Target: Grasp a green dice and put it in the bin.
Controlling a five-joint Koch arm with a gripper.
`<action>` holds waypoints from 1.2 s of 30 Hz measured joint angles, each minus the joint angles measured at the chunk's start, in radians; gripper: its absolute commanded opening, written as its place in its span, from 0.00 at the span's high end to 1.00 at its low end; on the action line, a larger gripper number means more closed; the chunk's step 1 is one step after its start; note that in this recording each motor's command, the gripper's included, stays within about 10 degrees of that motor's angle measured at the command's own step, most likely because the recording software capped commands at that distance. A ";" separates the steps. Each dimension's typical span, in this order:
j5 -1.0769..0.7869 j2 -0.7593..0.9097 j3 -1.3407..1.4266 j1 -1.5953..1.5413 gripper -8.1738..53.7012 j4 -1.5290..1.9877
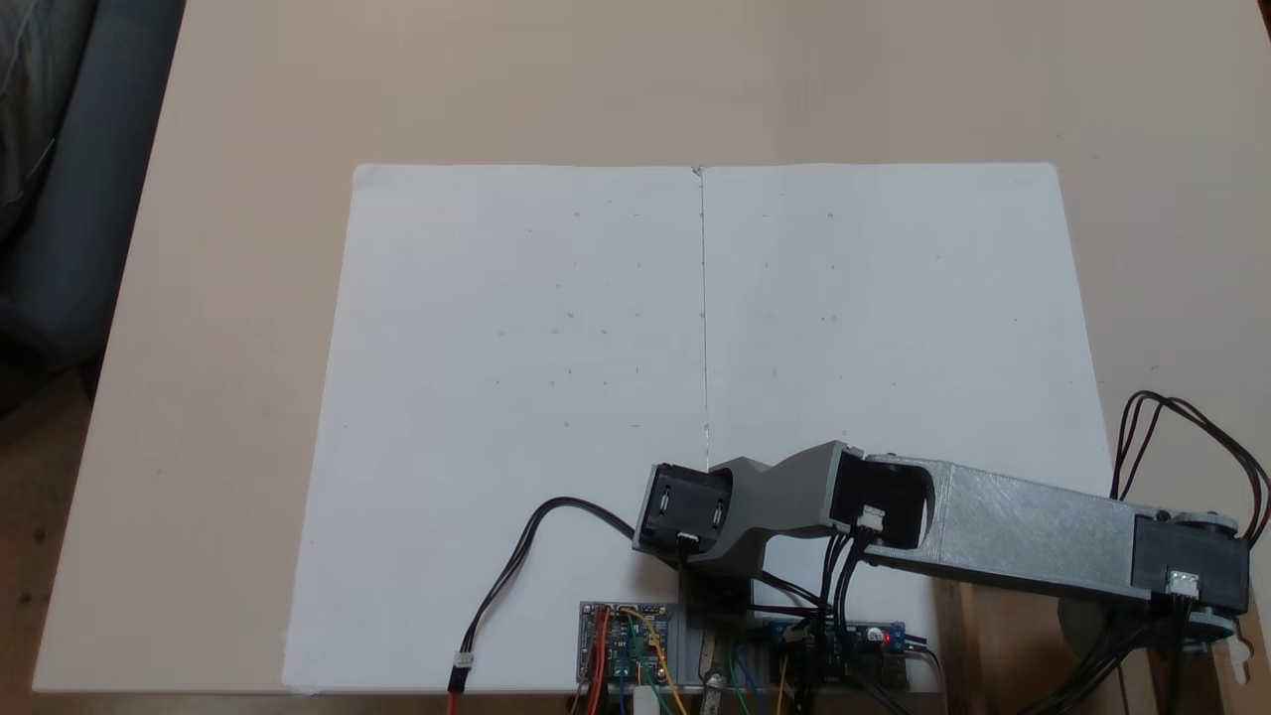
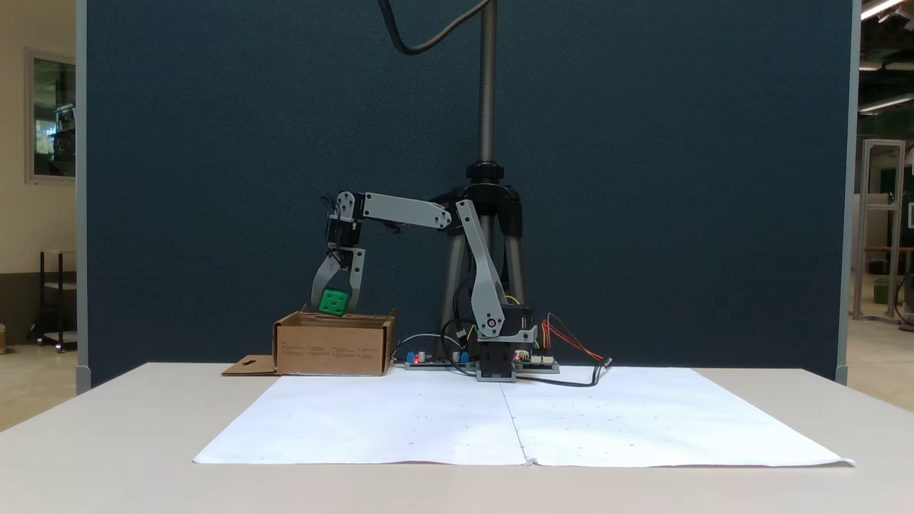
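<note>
A small bright green plastic dice (image 2: 333, 302), tilted with pips showing, hangs just above the open top of a shallow brown cardboard bin (image 2: 333, 348), whose hang-hole flap lies flat on the table

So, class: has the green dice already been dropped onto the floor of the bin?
No, the claw grips the green dice just above the bin.

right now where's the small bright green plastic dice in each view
A fixed view, from above: I can't find the dice here; the grey arm reaches off toward the lower right edge.
A fixed view, from the front: the small bright green plastic dice sits left of centre, held between the hand's fingers just above the brown cardboard bin.
Shared landmark: the white paper sheet with its centre seam.
</note>
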 measured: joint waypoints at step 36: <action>0.202 0.144 0.011 -0.414 0.19 -0.003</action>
